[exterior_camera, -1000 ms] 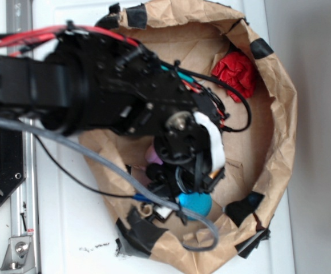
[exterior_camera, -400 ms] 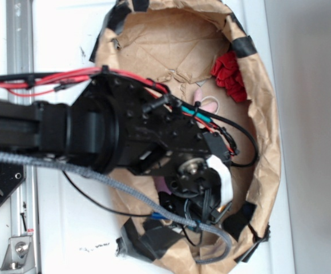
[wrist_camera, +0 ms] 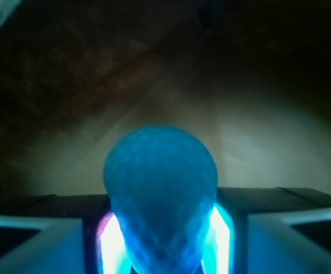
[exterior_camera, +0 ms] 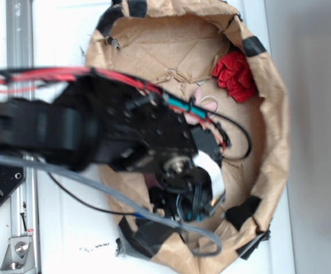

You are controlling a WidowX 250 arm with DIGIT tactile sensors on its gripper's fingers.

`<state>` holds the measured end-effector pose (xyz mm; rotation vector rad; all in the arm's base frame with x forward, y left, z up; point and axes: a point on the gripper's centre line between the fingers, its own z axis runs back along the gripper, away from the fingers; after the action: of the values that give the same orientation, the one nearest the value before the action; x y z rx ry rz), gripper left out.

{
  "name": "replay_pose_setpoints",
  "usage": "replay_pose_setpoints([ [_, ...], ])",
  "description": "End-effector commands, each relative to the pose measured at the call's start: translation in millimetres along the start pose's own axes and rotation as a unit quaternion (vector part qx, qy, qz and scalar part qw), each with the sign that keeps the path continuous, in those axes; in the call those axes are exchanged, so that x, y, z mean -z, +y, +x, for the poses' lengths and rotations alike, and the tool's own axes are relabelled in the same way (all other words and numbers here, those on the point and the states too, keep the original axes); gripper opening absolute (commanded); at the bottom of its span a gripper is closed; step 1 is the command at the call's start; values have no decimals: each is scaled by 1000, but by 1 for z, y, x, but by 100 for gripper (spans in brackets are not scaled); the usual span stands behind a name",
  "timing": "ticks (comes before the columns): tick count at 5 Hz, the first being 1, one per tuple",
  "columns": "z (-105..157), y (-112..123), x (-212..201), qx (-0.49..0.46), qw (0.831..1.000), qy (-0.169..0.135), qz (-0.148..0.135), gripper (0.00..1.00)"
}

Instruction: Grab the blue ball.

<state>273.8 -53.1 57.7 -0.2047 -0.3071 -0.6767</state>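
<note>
In the wrist view the blue ball (wrist_camera: 160, 171), teal and finely dimpled, fills the lower middle of the picture. It is squeezed between the two lit pads (wrist_camera: 113, 242) of my gripper (wrist_camera: 161, 234), which is shut on it. Brown paper lies blurred behind the ball. In the exterior view the black arm reaches over the brown paper bag (exterior_camera: 274, 165), with the gripper (exterior_camera: 189, 201) down near the bag's front wall. There the wrist and cables hide the ball.
A red crumpled thing (exterior_camera: 235, 74) lies at the bag's far right. A pale pink object (exterior_camera: 206, 101) peeks out beside the wrist. Black tape patches (exterior_camera: 242, 210) line the bag's rim. A metal rail (exterior_camera: 18, 34) runs along the left.
One second ago the blue ball showed beside the gripper's tips in the exterior view. The arm has since swung over it, and the ball is now hidden under the gripper.
</note>
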Motion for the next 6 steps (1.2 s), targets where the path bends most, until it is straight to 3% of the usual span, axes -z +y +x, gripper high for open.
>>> replay_pose_setpoints([
  [1,-15,54,-136,-143,984,-2,101,0],
  [2,-25,47,-162,-215,968,49,123,0],
  [3,-39,33,-170,-333,929,62,146,65],
  [4,-44,25,-176,-445,877,71,165,0],
  [6,-48,22,-166,-455,872,68,168,0],
])
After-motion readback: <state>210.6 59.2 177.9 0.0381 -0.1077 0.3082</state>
